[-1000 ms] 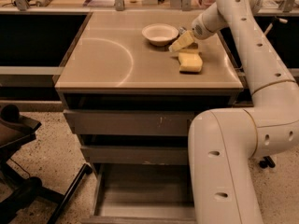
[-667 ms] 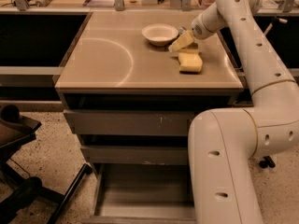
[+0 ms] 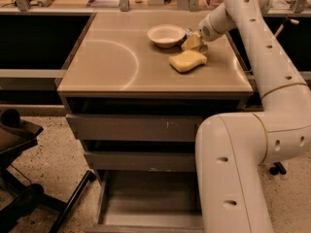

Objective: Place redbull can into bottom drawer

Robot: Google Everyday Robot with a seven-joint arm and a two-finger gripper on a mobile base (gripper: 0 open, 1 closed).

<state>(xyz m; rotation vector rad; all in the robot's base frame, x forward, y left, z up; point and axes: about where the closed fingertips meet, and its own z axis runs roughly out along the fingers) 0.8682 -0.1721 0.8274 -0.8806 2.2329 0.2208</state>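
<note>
The redbull can (image 3: 187, 32) is barely visible to you: only a greyish sliver shows at the back right of the desk (image 3: 107, 57), squeezed between the white bowl (image 3: 166, 35) and the claw (image 3: 194, 41). It is most likely upright, but too much of it is covered to be sure. The claw is right against that spot, low over the desk, which suggests it is there to take the can. You cannot tell whether it is open, closed or already gripping.

The yellow sponge (image 3: 187, 60) lies just in front of the claw, close enough to get nudged if you pull straight back toward the drawers. A lift before any retreat looks safer.

The arm (image 3: 265, 86) runs up the right side of the cabinet, and its big lower link stands in front of the right part of the drawer stack. Below the two closed drawers (image 3: 136, 127), the bottom drawer (image 3: 146, 198) is pulled out and its grey floor is ready to receive the can. A dark office chair (image 3: 19, 178) stands on the floor to the left, out of the way.

Compared with a second ago, the sponge has shifted, but the claw sits at the same place beside the bowl, and the bowl and drawers have not moved.
</note>
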